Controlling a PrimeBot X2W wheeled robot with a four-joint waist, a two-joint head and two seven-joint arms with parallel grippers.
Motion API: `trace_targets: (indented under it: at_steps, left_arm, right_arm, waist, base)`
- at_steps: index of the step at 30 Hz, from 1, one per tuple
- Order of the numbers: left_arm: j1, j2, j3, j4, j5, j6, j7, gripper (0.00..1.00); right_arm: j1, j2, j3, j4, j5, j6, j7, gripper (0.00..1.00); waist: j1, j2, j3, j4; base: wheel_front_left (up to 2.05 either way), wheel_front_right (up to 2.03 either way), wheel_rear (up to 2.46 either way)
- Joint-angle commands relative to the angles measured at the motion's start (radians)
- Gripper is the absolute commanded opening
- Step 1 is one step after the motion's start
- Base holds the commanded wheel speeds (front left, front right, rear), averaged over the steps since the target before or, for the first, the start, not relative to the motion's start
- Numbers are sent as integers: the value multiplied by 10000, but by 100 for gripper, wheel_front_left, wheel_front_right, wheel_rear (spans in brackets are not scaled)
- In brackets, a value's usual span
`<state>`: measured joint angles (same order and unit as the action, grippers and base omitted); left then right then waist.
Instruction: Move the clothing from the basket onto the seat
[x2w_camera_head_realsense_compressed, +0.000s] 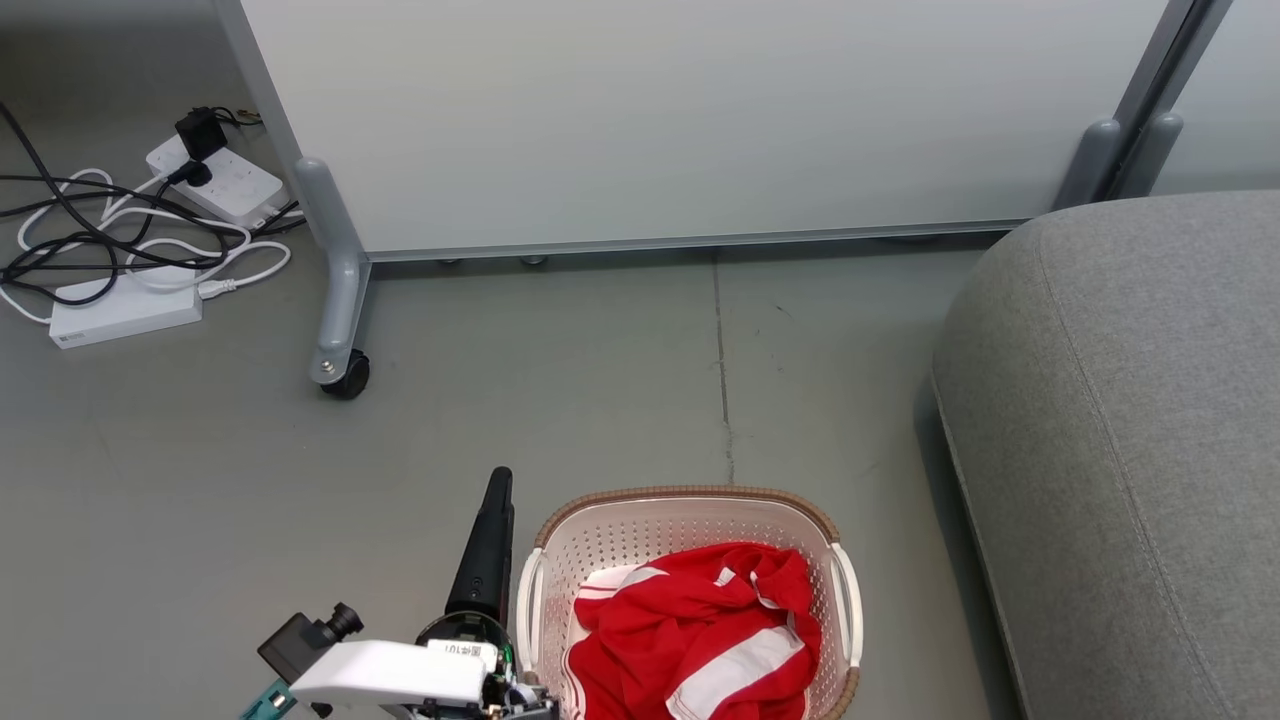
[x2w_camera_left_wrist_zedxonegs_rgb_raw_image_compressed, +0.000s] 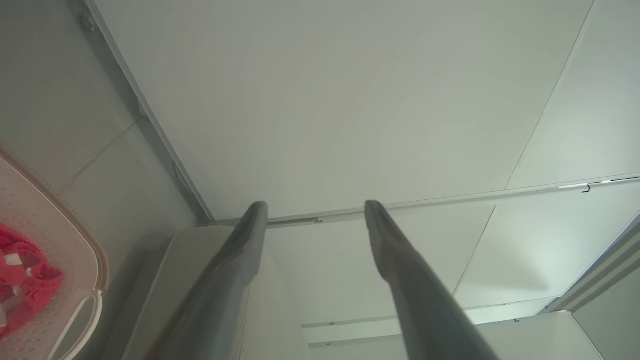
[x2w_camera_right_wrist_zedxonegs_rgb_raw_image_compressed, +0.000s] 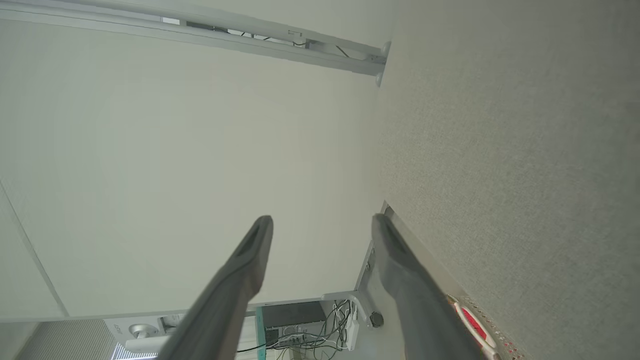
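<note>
red clothing (x2w_camera_head_realsense_compressed: 700, 625), white bands, crumpled in basket (x2w_camera_head_realsense_compressed: 690, 497). left gripper (x2w_camera_left_wrist_zedxonegs_rgb_raw_image_compressed: 315, 209) just beside basket's left handle, jaws spread, apart from clothing. right gripper (x2w_camera_right_wrist_zedxonegs_rgb_raw_image_compressed: 322, 224) spread wide too.

Left gripper (x2w_camera_left_wrist_zedxonegs_rgb_raw_image_compressed: 315, 207): two long dark fingers spread wide apart, nothing between them. In the head view its pale wrist (x2w_camera_head_realsense_compressed: 390, 672) sits at 7 o'clock, one finger (x2w_camera_head_realsense_compressed: 487, 548) pointing toward 12. Right gripper (x2w_camera_right_wrist_zedxonegs_rgb_raw_image_compressed: 322, 221): fingers likewise spread wide, empty.
</note>
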<state>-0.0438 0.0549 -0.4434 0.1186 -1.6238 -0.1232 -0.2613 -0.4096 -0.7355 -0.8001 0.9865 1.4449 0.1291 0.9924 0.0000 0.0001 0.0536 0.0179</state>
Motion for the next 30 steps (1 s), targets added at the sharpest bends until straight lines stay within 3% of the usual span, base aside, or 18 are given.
trace_targets:
  at_steps: [1, 11, 22, 30]
  left_arm:
    - [-373, 10, 254, -139, 233, -41, -1, 100]
    - [-593, -19, 1025, -223, 1637, -49, -2, 100]
    - [-852, -50, 1877, -329, 4098, -47, -3, 100]
    - [-938, -48, 2166, -543, 5912, 225, -3, 100]
  right_arm:
    - [47, -194, 439, -589, -446, 6, -596, 100]
    - [385, 600, 1469, -2095, -2555, 8, -2214, 100]
    - [860, 1470, 2776, -4014, -5354, 11, -3940, 100]
    - [1174, 1949, 3820, -5112, -7099, 12, -5080, 100]
  waist:
    - [0, -1, -7, -4]
    - [0, -1, -5, -19]
    - [0, -1, -31, -17]
    - [0, -1, -50, -41]
  base:
    - [0, 0, 0]
    - [0, 0, 0]
    - [0, 0, 0]
    - [0, 0, 0]
